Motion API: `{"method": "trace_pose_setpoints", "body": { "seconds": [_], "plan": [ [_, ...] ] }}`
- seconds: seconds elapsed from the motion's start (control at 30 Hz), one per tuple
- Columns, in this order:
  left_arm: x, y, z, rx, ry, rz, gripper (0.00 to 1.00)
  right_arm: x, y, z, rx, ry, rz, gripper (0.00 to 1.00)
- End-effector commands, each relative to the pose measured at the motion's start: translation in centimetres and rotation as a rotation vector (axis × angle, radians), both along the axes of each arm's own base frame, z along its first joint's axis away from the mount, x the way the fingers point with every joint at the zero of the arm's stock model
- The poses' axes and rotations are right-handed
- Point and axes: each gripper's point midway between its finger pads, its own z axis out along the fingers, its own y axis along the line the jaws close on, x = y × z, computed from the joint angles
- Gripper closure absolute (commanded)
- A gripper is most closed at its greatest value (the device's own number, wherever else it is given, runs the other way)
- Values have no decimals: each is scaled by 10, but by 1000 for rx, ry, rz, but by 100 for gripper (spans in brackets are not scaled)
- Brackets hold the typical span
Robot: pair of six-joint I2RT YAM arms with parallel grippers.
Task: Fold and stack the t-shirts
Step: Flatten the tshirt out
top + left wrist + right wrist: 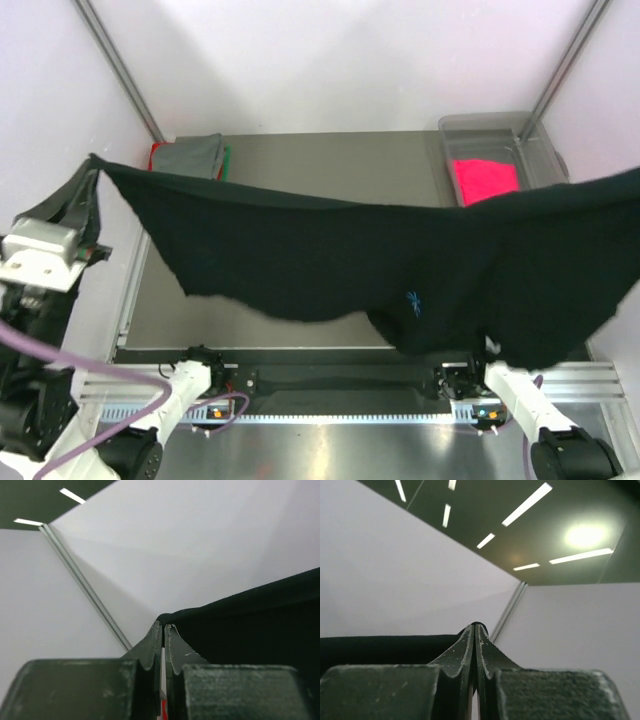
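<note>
The black tee (330, 250) hangs spread in the air above the table (330, 165), stretched between both arms, its blue asterisk (412, 299) low toward the near edge. The left gripper (163, 628) is pressed together on one corner of the cloth; the right gripper (475, 626) pinches the far corner likewise. A folded grey tee (192, 155) lies at the table's back left, and a pink tee (485, 178) sits in the bin (535, 140).

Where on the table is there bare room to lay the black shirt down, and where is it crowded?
Bare tabletop shows along the far edge, between the folded stack at the far left and the clear bin at the far right, and near left below the hem of the black shirt. The middle under it is hidden. Crowded: both far corners.
</note>
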Motion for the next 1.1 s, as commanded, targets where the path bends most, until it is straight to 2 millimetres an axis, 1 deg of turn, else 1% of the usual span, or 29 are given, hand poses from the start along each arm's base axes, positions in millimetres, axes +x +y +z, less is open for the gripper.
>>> {"method": "trace_pose_setpoints", "body": {
  "seconds": [0.0,0.03,0.1,0.13,0.17,0.2,0.23,0.3,0.33,0.4,0.43,0.5,0.53,0.57,0.6,0.63,0.67,0.7,0.73,0.77,0.8,0.83,0.87,0.9,0.93,0.97,1.0,1.03,1.07],
  "plan": [
    [-10,17,21,8,-73,94,100,-17,-9,27,-16,-97,-72,100],
    [0,16,20,18,-54,102,100,-13,-8,28,-23,-99,-75,100],
    [16,18,13,29,-21,129,100,19,-7,24,-45,-61,-88,100],
    [36,16,0,45,29,134,100,35,-6,21,-57,-41,-97,100],
    [45,16,-7,53,51,144,100,52,-5,15,-64,-16,-98,100],
    [56,14,-16,70,74,147,100,83,-3,1,-74,29,-97,100],
    [75,11,-34,87,123,150,100,100,-2,-6,-87,52,-101,100],
    [96,10,-55,117,176,162,100,135,2,-22,-110,99,-94,100],
    [115,8,-74,133,223,168,100,163,4,-43,-130,159,-94,100],
    [134,8,-95,168,263,187,100,207,7,-71,-153,221,-96,100],
    [153,4,-120,194,320,183,100,222,7,-80,-169,238,-108,100],
    [173,9,-136,218,339,229,100,269,10,-114,-201,315,-109,100],
    [192,9,-164,237,404,243,100,286,10,-127,-218,347,-113,100],
    [202,9,-177,246,433,247,100,314,13,-149,-230,406,-104,100],
    [212,9,-188,259,461,255,100,332,14,-165,-239,441,-98,100],
    [231,9,-218,284,536,267,100,347,15,-179,-246,475,-94,100],
    [242,10,-230,291,561,277,100,374,18,-205,-253,543,-80,100],
    [253,10,-237,290,562,283,100,388,19,-218,-256,571,-78,100],
    [270,12,-266,310,622,288,100,400,21,-229,-259,595,-73,100],
    [279,13,-277,320,635,294,100,423,24,-254,-262,649,-67,100],
    [292,17,-278,307,611,313,100,434,26,-260,-265,655,-69,100],
    [309,19,-304,325,663,317,100,445,27,-270,-274,672,-75,100],
    [320,22,-313,325,678,328,100,466,32,-295,-283,723,-74,100],
    [330,29,-322,324,696,345,100,475,34,-295,-282,718,-78,100],
    [349,31,-337,326,717,354,100,484,37,-303,-284,730,-77,100],
    [358,34,-344,325,723,360,100,501,42,-329,-293,776,-76,100],
    [366,37,-350,323,727,366,100,508,45,-331,-296,781,-79,100],
    [381,38,-362,325,729,370,100,517,49,-333,-301,767,-88,100],
    [388,39,-369,330,733,371,100,531,55,-357,-309,806,-98,100]
  ]
}}
